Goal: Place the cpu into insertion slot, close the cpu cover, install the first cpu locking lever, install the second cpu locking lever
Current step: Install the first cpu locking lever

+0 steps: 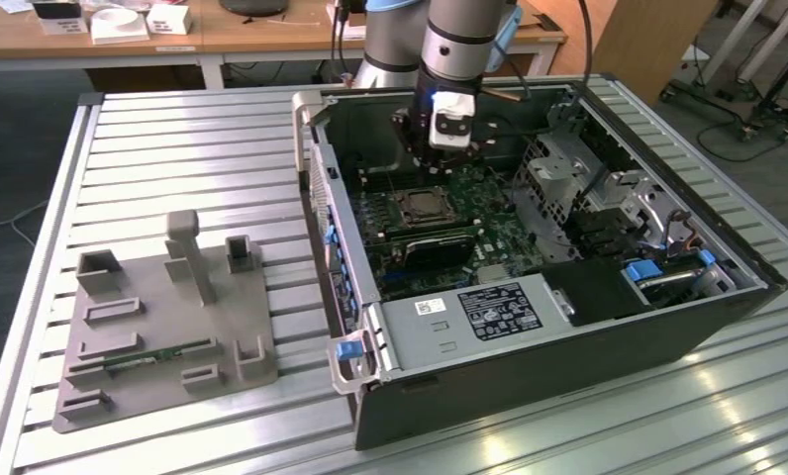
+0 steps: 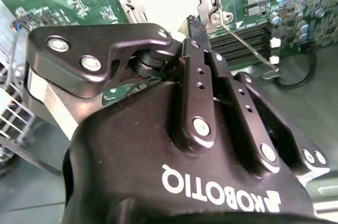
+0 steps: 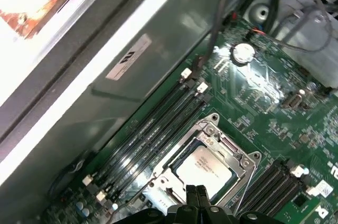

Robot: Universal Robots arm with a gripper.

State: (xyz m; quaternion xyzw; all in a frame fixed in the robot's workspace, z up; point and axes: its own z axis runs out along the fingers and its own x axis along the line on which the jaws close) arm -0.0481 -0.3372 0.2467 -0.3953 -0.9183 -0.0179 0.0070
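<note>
1. Gripper (image 3: 198, 198) pinched shut, empty, poised just above the cpu (image 3: 208, 168).
2. Cpu seated in the slot, a flat silvery square; cover (image 3: 240, 155), a thin metal frame, down around the cpu.
3. Probably the lever stage: springy wire lever (image 2: 247, 43) beside the cpu, calling for a well-aimed push.
4. Green board (image 3: 274, 102) around the cpu.

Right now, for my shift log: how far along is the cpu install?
Done: the cpu lies under the lowered cover. In hand: the gripper, jaws shut and empty, hangs by the cover's corner, next to a lever that looks unlatched. Left: latching the levers, it seems.
</note>
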